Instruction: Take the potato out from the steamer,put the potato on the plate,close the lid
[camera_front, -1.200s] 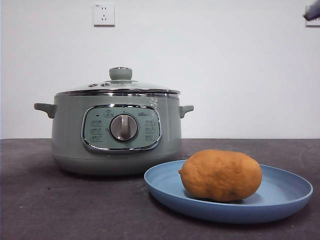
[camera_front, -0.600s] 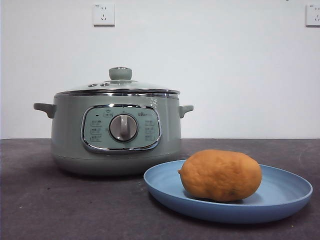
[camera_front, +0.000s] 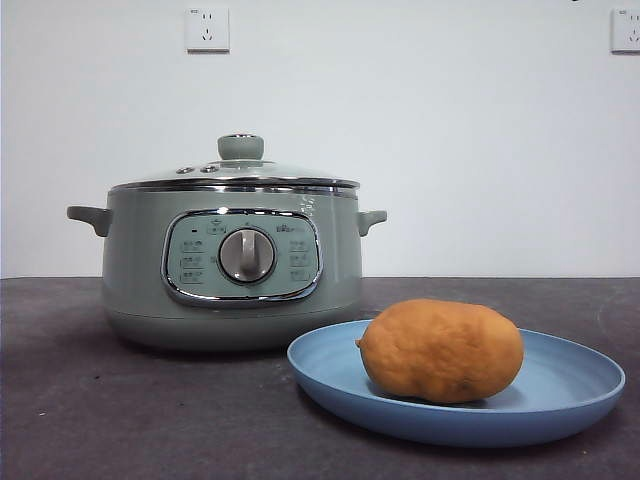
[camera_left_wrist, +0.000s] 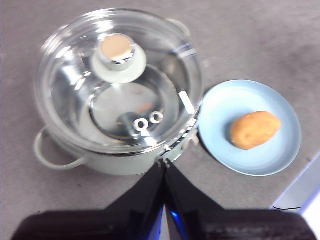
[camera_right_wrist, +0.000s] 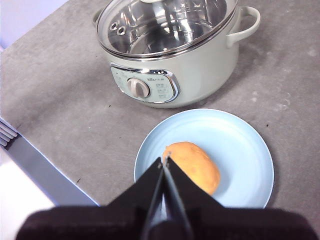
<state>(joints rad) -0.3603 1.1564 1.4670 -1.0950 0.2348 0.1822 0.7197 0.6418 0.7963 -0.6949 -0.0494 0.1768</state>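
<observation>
On the plate (camera_front: 560, 400), at four o'clock from the steamer (camera_front: 232, 265), you see the potato (camera_front: 441, 350) lying. Seated on the steamer: the lid (camera_front: 236, 176). Left gripper (camera_left_wrist: 164, 164) and right gripper (camera_right_wrist: 164, 161) hang above, jaws pressed together, empty.

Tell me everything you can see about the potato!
The potato is oval and orange-brown, with dull, slightly rough skin and a few small dark spots. It lies on its side on the light blue plate, with bare plate showing round it from above. It looks whole, not cut. Only the plate touches it. The green steamer stands apart beside it, lid on. No gripper holds it.
</observation>
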